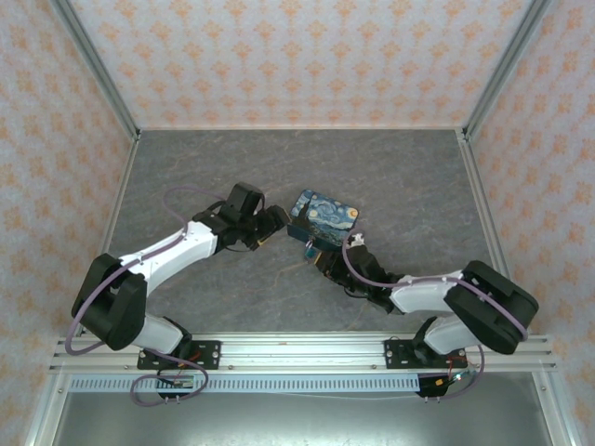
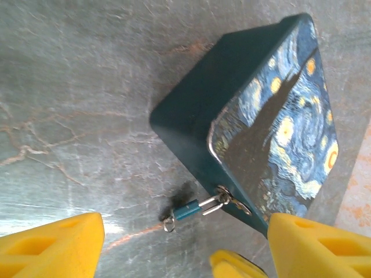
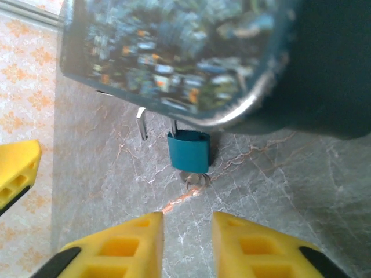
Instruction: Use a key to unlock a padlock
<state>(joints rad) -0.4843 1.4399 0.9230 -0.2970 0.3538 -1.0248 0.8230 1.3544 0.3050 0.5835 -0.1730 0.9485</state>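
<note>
You're at the key-grab step, I'd say. Small teal padlock (image 3: 188, 152) hangs off the clasp of the box (image 3: 174, 52), which sits mid-bench (image 2: 87, 87). Key (image 3: 194, 178) looks seated in the lock's bottom end. Right tool (image 3: 187, 217) is just short of it, gap narrow, empty. Left tool (image 1: 277, 223) is wide, empty, beside the box. Next: pinch key head square, twist w/o dragging the lock. Can't tell if the shackle's freed.

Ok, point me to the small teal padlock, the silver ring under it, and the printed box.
small teal padlock (image 3: 188, 152): right wrist view, middle of its teal body.
silver ring (image 3: 194, 178): right wrist view, the loop below the lock body.
printed box (image 2: 278, 127): left wrist view, on its painted top.
</note>
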